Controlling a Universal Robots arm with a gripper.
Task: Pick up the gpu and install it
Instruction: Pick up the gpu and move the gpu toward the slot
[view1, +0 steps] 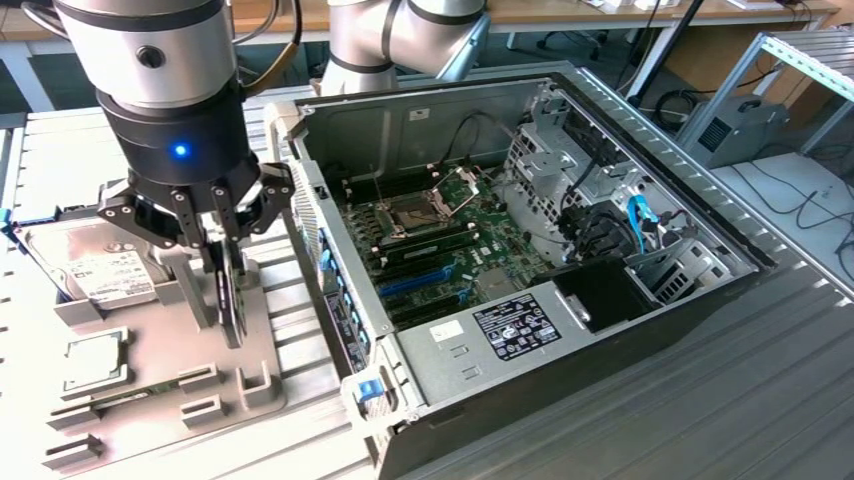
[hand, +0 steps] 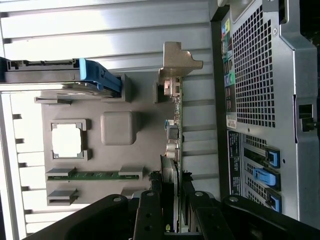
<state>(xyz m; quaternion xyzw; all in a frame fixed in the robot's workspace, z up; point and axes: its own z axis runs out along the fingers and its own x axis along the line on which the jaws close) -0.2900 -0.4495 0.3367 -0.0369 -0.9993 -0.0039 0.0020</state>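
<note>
Gripper: hangs straight down over the tray, astride the gpu.
Fingers: pressed against the card's two faces with no gap that I can see. I judge this a pinch on the gpu.
Gpu place: on edge in the gripper, lifted clear of its tray holder by the look of it. The bracket is at the end away from the grip.
Neighbours, exterior view: case at 3 o'clock of the gpu, drive at 9, CPU at 7.
Risk, tilt: the hold sits near one end, so the bracket end may sag.
Risk, slip: the faces are thin and smooth, so a light pinch could let the card rotate.
Risk, snag: the case wall stands just beside the tray, so a low carry could clip it.
Risk, seating: a skewed card may miss the blue slots.
Surface: a ribbed metal table, pale and hard, bears the grey tray and the open case.
Room: a workshop, with benches behind, a grey box on a frame at 2 o'clock and loose cables near it.
</note>
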